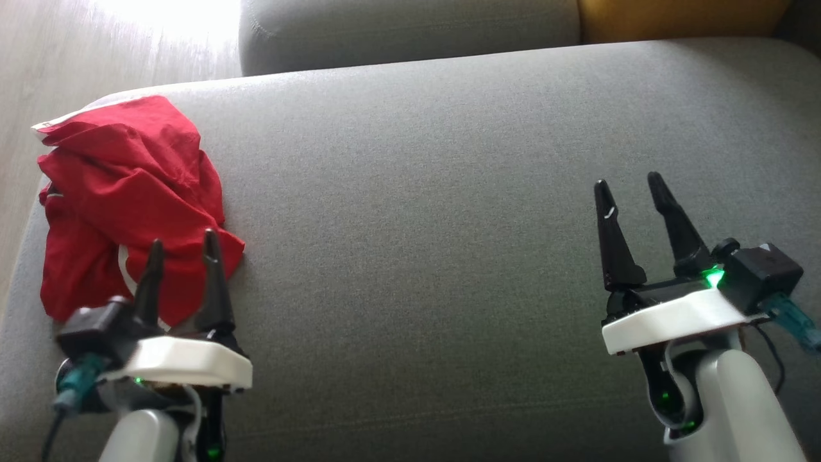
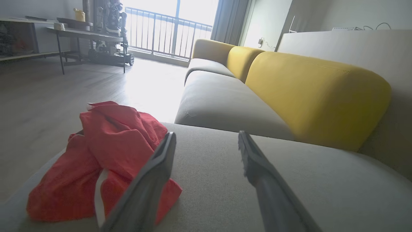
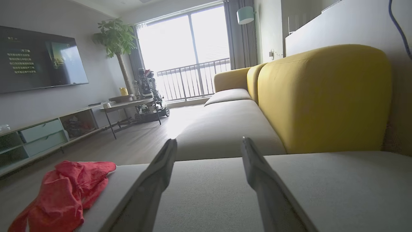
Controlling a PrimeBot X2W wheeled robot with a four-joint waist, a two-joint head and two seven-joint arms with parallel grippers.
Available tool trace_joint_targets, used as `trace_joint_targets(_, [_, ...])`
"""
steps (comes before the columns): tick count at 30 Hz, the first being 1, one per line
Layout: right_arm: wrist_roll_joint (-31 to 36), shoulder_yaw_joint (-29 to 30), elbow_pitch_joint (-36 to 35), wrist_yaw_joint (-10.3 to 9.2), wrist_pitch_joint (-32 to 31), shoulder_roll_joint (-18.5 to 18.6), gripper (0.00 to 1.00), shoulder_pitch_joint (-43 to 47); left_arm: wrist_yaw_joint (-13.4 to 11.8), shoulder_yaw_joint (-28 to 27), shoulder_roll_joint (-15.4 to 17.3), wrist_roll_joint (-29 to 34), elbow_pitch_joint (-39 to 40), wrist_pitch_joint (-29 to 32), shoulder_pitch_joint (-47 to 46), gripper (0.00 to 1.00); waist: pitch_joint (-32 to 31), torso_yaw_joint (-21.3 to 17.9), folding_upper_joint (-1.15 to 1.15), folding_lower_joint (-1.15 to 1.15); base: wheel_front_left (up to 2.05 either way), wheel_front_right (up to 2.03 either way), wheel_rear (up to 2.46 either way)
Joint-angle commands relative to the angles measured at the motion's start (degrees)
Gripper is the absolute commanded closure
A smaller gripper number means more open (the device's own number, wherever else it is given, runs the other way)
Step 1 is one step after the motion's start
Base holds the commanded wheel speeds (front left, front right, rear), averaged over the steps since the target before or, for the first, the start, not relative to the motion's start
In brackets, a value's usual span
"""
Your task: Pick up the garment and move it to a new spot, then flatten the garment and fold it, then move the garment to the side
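A crumpled red garment (image 1: 122, 199) with white trim lies in a heap at the left end of the grey sofa seat (image 1: 449, 192). My left gripper (image 1: 183, 247) hovers open at the garment's near right edge, nothing between its fingers. In the left wrist view the garment (image 2: 106, 154) sits left of and behind the left finger (image 2: 151, 180). My right gripper (image 1: 632, 183) stands open far to the right over bare cushion. In the right wrist view the garment (image 3: 64, 193) lies at the lower left.
The seat's left edge drops to a wooden floor (image 1: 38, 77). A second grey cushion (image 1: 410, 25) and a yellow backrest (image 1: 680, 16) lie beyond. The wrist views show a table (image 2: 87, 33), a TV cabinet (image 3: 42, 135) and a balcony window.
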State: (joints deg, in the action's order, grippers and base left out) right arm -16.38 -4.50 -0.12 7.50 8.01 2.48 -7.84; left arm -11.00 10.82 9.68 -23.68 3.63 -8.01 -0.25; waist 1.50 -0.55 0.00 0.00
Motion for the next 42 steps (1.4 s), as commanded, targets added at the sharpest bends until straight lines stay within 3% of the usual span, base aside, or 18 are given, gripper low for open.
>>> trace_joint_targets(1, [2.5,-0.7,-2.8,-0.01,0.8,0.5,0.0,-3.3,-1.1,-0.5,1.7,2.1,2.7,-0.9,-2.8,0.0,0.0,0.0,0.0,0.0,0.0,0.0,0.0])
trace_joint_targets(7, [6.1,0.7,-1.9,-0.01,1.8,0.3,0.0,-2.4,-4.3,3.8,4.1,5.1,1.9,-1.9,-3.0,0.0,-0.1,0.0,0.0,0.0,0.0,0.0,0.0])
trace_joint_targets(23, [11.8,1.1,0.8,-0.01,4.5,0.3,0.0,-0.5,-7.4,8.9,5.7,11.0,0.2,-4.5,-3.3,0.0,-0.1,-0.4,0.0,0.0,0.0,0.0,0.0])
trace_joint_targets(27, [7.2,2.5,3.8,-0.01,5.2,0.3,0.0,0.2,-7.0,8.1,4.3,10.6,-0.4,-5.2,-2.6,0.0,-0.2,-0.3,0.0,0.0,0.0,0.0,0.0])
trace_joint_targets(34, [12.2,0.7,11.0,-0.01,6.5,0.4,0.0,-0.6,-4.3,6.6,2.0,13.5,-2.2,-6.5,-1.0,0.0,-0.6,-0.4,0.0,0.0,0.0,0.0,0.0])
trace_joint_targets(42, [13.7,0.0,12.8,-0.01,7.0,0.4,0.0,-1.7,-0.1,4.0,-1.0,14.1,-6.2,-7.0,-0.3,0.0,-0.7,-0.4,0.0,0.0,0.0,0.0,0.0])
